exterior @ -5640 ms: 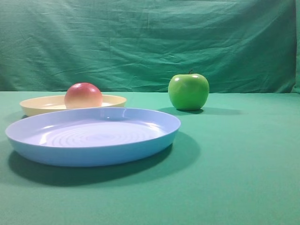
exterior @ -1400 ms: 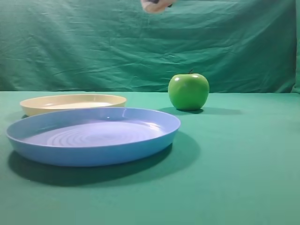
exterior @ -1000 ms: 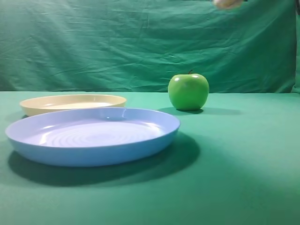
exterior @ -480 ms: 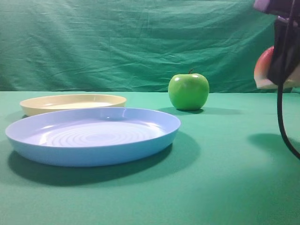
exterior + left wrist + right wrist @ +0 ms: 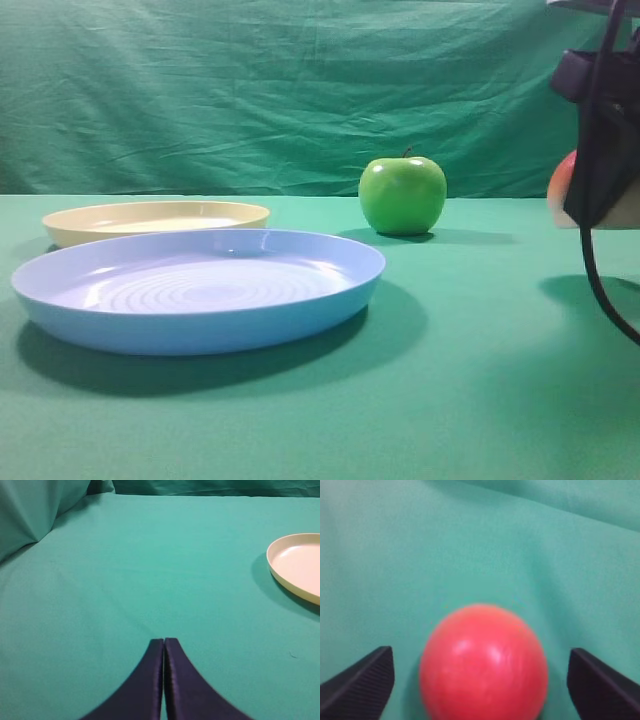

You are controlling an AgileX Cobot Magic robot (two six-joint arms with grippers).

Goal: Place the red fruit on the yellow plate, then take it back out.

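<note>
The red fruit [image 5: 483, 662] sits between the wide-spread fingers of my right gripper [image 5: 480, 654], with green cloth showing on both sides of it, but the fingers hold it. In the exterior view only a sliver of the red fruit [image 5: 561, 186] peeks out left of the right gripper [image 5: 605, 170] at the far right edge. The fruit is still in the air above the cloth. The yellow plate [image 5: 155, 221] lies bare at the back left; its rim [image 5: 280, 575] also shows in the left wrist view. My left gripper [image 5: 164, 642] is shut on nothing above bare cloth.
A large light blue plate [image 5: 200, 325] with ridges lies front left, just before the yellow one. A shiny green apple [image 5: 402, 195] stands mid-table at the back. A black cable [image 5: 598, 285] hangs from the right arm. A green cloth backdrop rises behind.
The red fruit left the yellow plate, crossed high over the table to the right, and has come down at the far right edge with my right gripper, lower than half a second ago.
</note>
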